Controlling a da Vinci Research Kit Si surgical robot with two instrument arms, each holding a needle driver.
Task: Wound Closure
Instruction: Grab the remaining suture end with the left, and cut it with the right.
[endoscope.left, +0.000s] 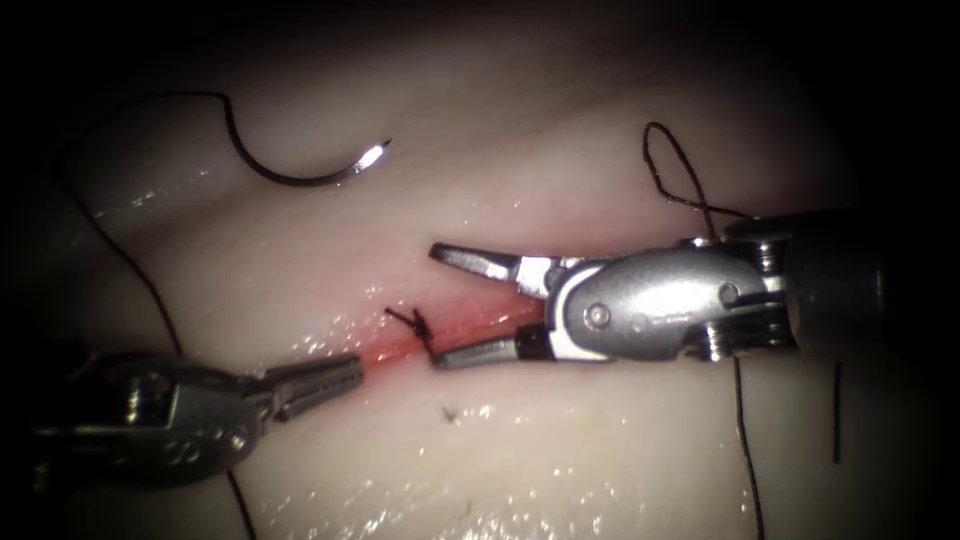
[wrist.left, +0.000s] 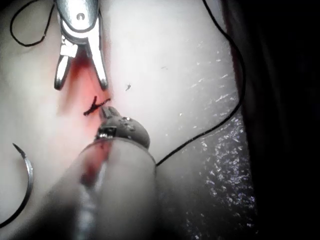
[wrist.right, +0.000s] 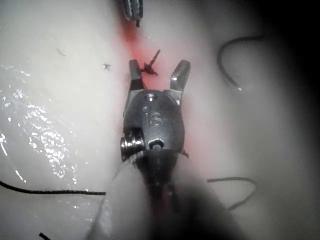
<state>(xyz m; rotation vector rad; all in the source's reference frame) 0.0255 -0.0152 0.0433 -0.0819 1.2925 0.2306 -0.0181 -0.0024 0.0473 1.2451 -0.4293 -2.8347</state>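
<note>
The curved needle (endoscope.left: 300, 178) lies free on the tissue (endoscope.left: 560, 150), up and to the left of the cut (endoscope.left: 470, 328), not in the tissue and held by neither tool. A tied knot (endoscope.left: 415, 322) with short dark ends sits on the reddened cut. My right tool (endoscope.left: 438, 305) stands open, one jaw on each side of the cut just right of the knot, holding nothing. My left tool (endoscope.left: 340, 375) is shut and empty, its tip just left of the cut's end. The wrist views show the knot (wrist.left: 95, 106) (wrist.right: 149, 67) between the left tool (wrist.left: 107, 111) and the right tool (wrist.right: 159, 67).
Black thread (endoscope.left: 130, 265) trails from the needle down past the left tool. A thread loop (endoscope.left: 670, 170) lies above the right tool's wrist, and another strand (endoscope.left: 745, 440) hangs below it. A tiny cut end (endoscope.left: 450, 412) and red fluid (endoscope.left: 385, 352) mark the tissue.
</note>
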